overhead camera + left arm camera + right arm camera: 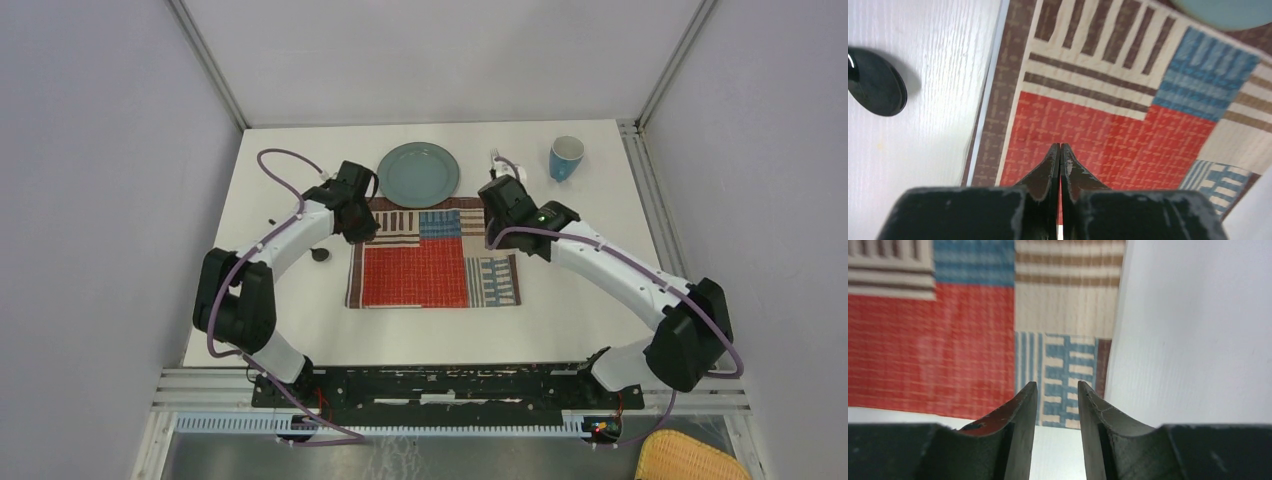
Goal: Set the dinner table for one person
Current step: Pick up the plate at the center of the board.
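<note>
The dinner table (580, 320) is the broad white top spreading out from my two bases, railed in metal along its sides. On it, about at its middle, lies a striped patchwork placemat (415, 270), flat, with its red panel the largest patch. At 12 o'clock from the placemat sits a grey-green plate (418, 173), its near rim touching the cloth's far border. A blue cup (566, 157) stands upright at about 2 o'clock from the placemat, well apart from it and from the plate.

My left gripper (1060, 150) hangs over the placemat's 10 o'clock corner, its fingers pressed together with nothing between them, the red panel beneath the tips. My right gripper (1058, 387) is over the placemat's 2 o'clock side, jaws spread with a clear gap and nothing in it, the cloth's right edge and bare tabletop below.

Smallest, a glossy black spoon bowl (875, 82) rests on the table at 9 o'clock, just beside the placemat.
</note>
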`<state>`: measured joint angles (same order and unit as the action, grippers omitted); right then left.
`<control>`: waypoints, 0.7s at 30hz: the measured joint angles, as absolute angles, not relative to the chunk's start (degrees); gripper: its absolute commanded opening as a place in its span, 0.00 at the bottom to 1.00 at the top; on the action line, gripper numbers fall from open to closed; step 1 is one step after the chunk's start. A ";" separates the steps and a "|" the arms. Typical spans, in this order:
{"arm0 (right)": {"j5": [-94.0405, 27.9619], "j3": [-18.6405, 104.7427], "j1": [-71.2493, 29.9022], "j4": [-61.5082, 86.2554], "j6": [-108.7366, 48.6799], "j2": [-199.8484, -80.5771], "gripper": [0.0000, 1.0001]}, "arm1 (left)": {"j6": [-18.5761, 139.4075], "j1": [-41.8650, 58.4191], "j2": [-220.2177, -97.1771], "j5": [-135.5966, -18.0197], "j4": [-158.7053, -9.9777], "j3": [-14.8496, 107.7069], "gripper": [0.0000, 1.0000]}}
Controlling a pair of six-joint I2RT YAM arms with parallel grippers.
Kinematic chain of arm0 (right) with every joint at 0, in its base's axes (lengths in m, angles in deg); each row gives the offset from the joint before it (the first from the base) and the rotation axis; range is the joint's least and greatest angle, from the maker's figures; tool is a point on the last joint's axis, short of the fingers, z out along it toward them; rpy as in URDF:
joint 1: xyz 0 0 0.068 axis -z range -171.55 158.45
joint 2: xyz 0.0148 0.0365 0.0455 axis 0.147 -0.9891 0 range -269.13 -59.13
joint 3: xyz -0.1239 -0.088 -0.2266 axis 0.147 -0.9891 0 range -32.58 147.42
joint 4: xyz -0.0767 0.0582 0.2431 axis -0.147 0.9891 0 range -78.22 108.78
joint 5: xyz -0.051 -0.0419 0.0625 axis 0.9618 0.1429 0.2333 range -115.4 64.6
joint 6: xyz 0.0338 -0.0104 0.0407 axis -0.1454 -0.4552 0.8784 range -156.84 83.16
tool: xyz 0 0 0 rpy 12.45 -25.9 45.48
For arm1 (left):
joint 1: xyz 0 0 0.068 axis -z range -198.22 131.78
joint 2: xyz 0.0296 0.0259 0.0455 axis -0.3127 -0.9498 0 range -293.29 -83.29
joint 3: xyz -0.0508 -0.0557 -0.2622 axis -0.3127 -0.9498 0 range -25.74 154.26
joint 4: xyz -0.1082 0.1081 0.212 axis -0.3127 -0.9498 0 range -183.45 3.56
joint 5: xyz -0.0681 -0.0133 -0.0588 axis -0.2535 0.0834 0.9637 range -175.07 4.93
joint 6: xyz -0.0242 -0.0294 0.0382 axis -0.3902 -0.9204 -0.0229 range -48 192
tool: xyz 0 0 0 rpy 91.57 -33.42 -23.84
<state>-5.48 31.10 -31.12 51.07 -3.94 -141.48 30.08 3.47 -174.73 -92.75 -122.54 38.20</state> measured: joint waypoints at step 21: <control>-21.82 46.79 -12.19 35.61 -4.05 -159.03 0.47 | 30.08 -7.57 -184.89 -85.87 -114.52 54.14 0.11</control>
